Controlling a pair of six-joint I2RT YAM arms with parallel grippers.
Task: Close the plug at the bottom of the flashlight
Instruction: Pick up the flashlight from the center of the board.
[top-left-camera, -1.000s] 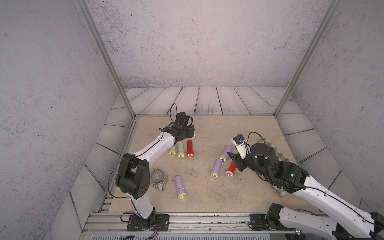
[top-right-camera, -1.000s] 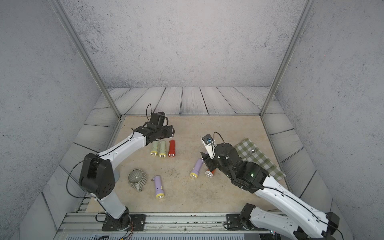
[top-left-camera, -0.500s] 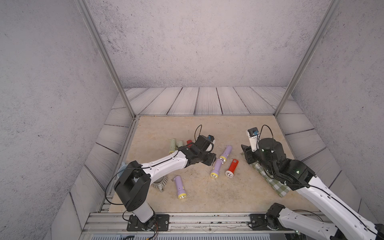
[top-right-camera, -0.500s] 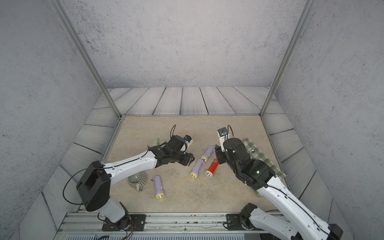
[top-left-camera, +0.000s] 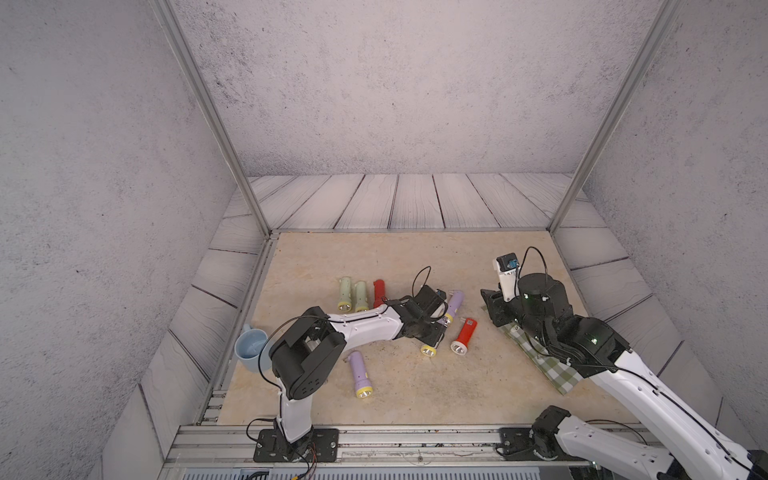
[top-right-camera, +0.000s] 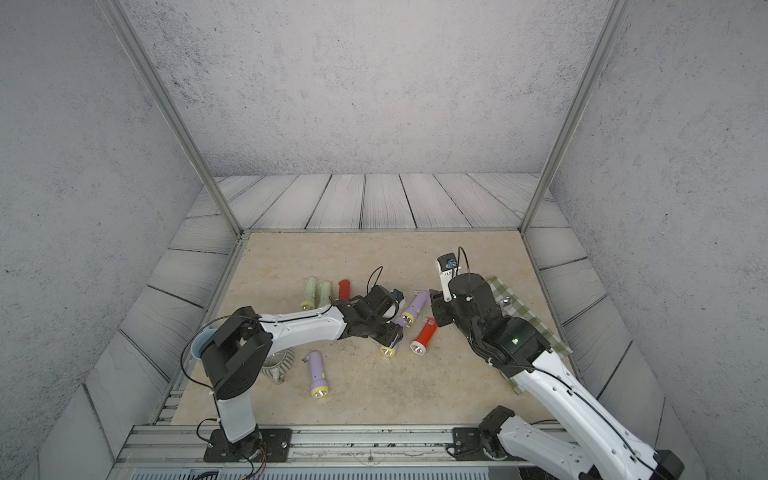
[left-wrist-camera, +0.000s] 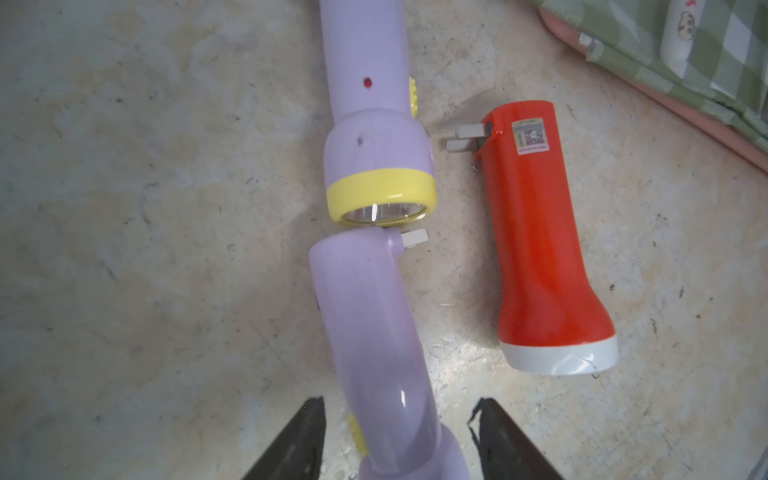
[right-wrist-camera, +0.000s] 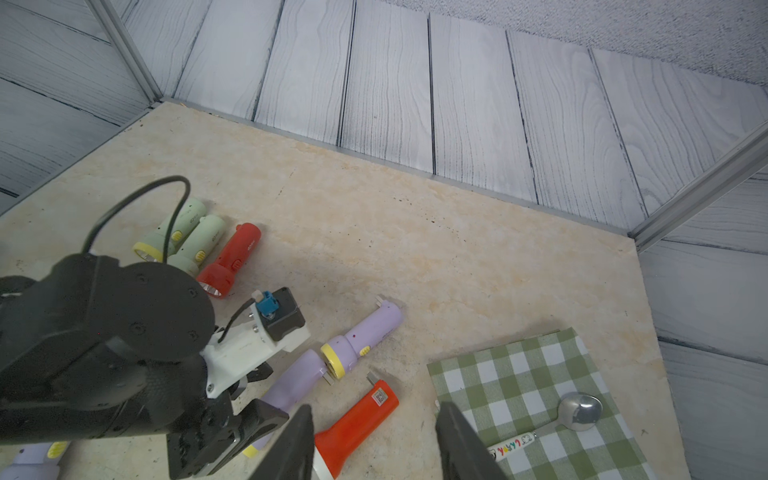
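Lying scattered: seven flashlights (top-left-camera: 344, 293) (top-left-camera: 361, 295) (top-left-camera: 378, 290) (top-left-camera: 455, 301) (top-left-camera: 429, 350) (top-left-camera: 464, 334) (top-left-camera: 359, 374), one spoon (right-wrist-camera: 579, 409).

End effectors spread: left (left-wrist-camera: 401, 401), right (right-wrist-camera: 374, 405).

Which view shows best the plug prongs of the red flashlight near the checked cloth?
The left wrist view: both prongs stick out, close and sharp. The right wrist view shows the prongs small; in both top views they are barely visible.

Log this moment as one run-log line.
left gripper: open, straddling purple flashlight | plug: folded out | right gripper: open, high above the table
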